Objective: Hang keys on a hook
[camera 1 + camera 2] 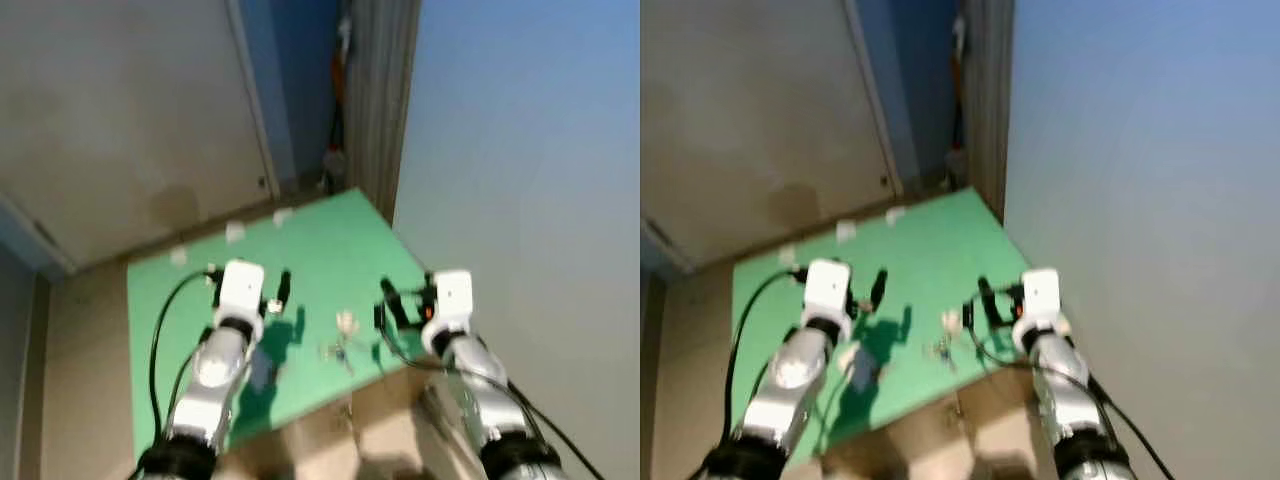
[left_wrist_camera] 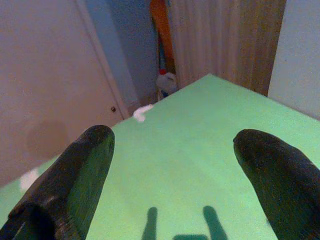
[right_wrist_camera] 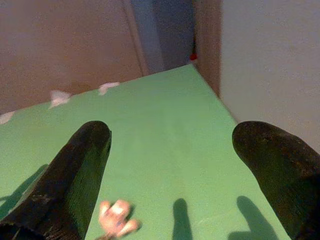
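A small bunch of keys [image 1: 340,338] with a pale tag lies on the green mat [image 1: 320,240], near its front edge. Both grippers hover above the mat. My right gripper [image 1: 385,304] is just right of the keys and is open. In the right wrist view the pale pinkish tag [image 3: 117,218] lies on the mat below and between the spread fingers [image 3: 85,165]. My left gripper [image 1: 278,294] hangs a short way left of the keys, open and holding nothing. In the left wrist view its fingers [image 2: 75,175] stand wide apart over bare mat.
A plain blue-grey wall [image 1: 520,180] runs along the mat's right side. A pale door [image 1: 120,110] stands at the back left. In the far corner are a ribbed panel [image 1: 380,90], an orange object [image 2: 159,25] and a white bottle [image 2: 167,82]. White tape scraps [image 1: 235,232] dot the mat's far edge.
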Motion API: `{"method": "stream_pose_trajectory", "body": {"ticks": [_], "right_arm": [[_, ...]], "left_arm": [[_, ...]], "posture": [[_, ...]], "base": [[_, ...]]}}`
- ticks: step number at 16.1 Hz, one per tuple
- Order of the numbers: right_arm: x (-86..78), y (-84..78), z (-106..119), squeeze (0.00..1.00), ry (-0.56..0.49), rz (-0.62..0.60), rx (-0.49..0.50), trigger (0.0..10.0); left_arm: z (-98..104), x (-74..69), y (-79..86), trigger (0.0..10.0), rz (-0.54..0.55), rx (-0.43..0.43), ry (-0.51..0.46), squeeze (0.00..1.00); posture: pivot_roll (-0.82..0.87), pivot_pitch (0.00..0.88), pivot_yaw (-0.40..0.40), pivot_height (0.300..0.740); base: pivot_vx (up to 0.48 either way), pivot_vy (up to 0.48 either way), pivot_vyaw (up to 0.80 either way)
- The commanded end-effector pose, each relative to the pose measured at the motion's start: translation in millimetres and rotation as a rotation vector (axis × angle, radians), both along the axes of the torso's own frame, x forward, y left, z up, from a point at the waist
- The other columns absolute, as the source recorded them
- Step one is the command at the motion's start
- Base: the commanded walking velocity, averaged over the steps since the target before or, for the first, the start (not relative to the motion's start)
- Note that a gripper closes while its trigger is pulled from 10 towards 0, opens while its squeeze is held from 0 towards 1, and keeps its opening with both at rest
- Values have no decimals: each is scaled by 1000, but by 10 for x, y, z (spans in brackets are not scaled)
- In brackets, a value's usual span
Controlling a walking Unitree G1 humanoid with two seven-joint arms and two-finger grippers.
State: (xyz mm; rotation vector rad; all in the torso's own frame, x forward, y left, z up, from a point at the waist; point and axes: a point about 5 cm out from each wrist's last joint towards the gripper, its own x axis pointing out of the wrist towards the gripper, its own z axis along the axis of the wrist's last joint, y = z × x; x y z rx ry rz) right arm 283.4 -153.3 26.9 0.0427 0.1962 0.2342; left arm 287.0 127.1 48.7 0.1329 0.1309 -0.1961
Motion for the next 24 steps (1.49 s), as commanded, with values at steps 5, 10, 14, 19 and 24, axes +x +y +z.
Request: {"method": "stream_pose_trajectory", "body": {"ticks": [5,10,14,19,24], "right_arm": [[21,19,-36,0,49,38,9,10000],[84,112,-142,0,172,30,120,10000],[112,269,-214,0,222,33,96,10000],[150,237,-232,0,235,7,-20,10000],[211,224,-200,0,245,25,-70,10000]], "left_arm": [[9,-10,-55,10000,-14,-20,12,0],[76,-231,88,10000,16,-2,-1,0],[264,-518,143,10000,-14,-10,-14,0],[339,-1071,56,10000,-119,-116,123,0],[144,-1247,-194,10000,-264,-240,319,0]], "posture": [[-184,0,116,740],[-47,61,122,740],[72,121,129,740],[178,179,92,740],[165,228,42,740]], "base": [[0,0,0],[0,0,0],[0,0,0],[0,0,0],[0,0,0]]}}
